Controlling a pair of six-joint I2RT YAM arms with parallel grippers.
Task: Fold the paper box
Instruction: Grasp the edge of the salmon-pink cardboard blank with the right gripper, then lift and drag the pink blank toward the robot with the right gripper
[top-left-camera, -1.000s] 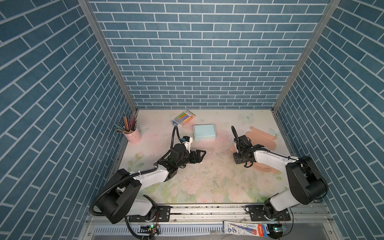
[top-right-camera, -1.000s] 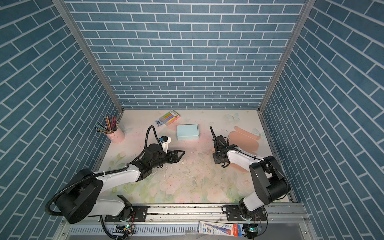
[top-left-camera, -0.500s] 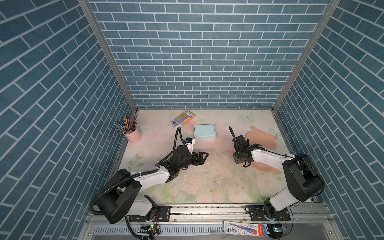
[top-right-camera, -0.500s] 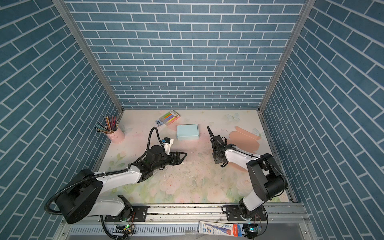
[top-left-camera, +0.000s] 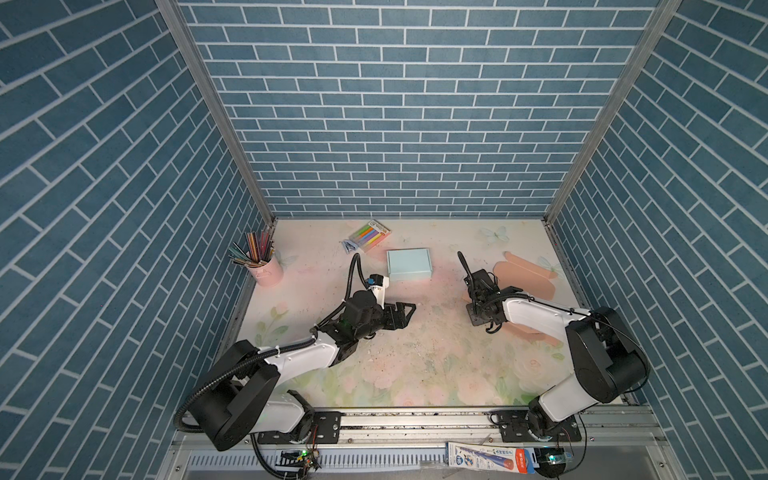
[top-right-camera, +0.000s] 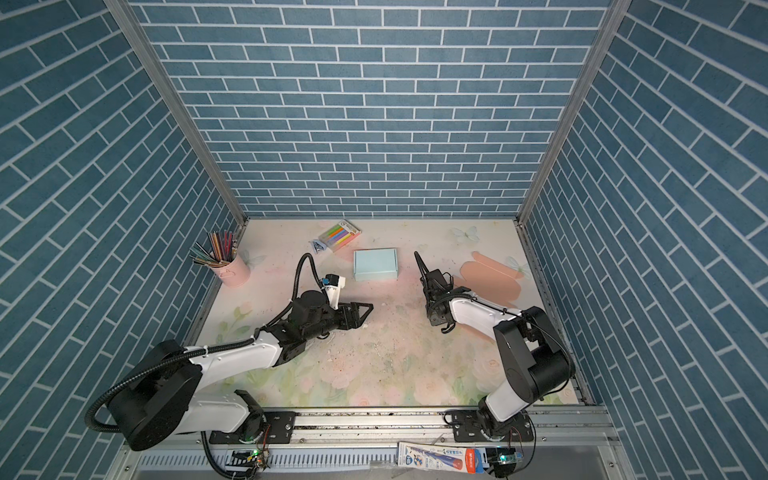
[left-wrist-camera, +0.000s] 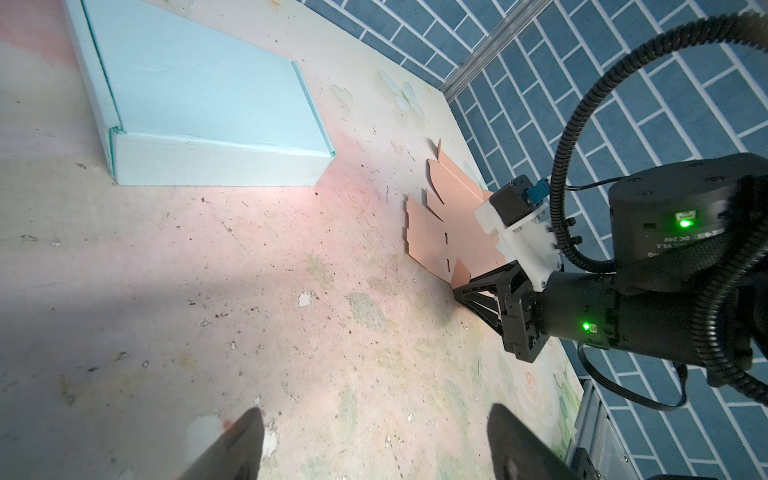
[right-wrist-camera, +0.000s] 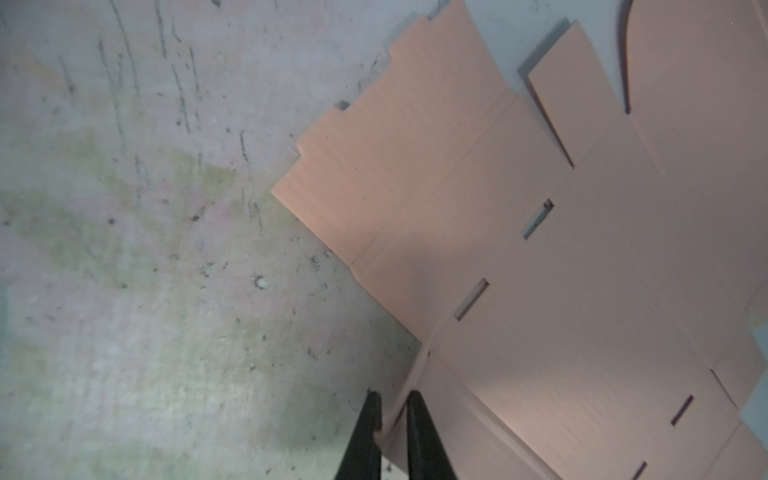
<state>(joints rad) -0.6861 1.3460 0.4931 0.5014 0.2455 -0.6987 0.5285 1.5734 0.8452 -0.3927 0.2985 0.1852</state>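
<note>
Nearest you, a tube pack (top-left-camera: 486, 455) lies on the front rail. Beyond it, your left gripper (top-left-camera: 409, 313) is raised above the table (top-left-camera: 415, 374), left of centre. Its jaws are spread wide and hold nothing. The left wrist view shows only scuffed table between its fingertips (left-wrist-camera: 245, 440).

Across from it on the right, your right gripper (right-wrist-camera: 392, 409) is tipped down at the near left edge of the sheet (top-left-camera: 523, 276). Its jaws are drawn almost together, with a thin flap edge of the sheet between them, and they look to be pinching it.

The sheet itself is the peach, die-cut box blank. It lies unfolded and flat on the right side of the table, close to the right wall, with part of it under your right arm.

Further back, beyond the gap between the two grippers, a closed blue box (top-left-camera: 408, 264) rests mid-table, apart from both. Just behind it to the left is a marker pack (top-left-camera: 370, 235). A pink cup (top-left-camera: 268, 272) of pencils stands against the left wall.
</note>
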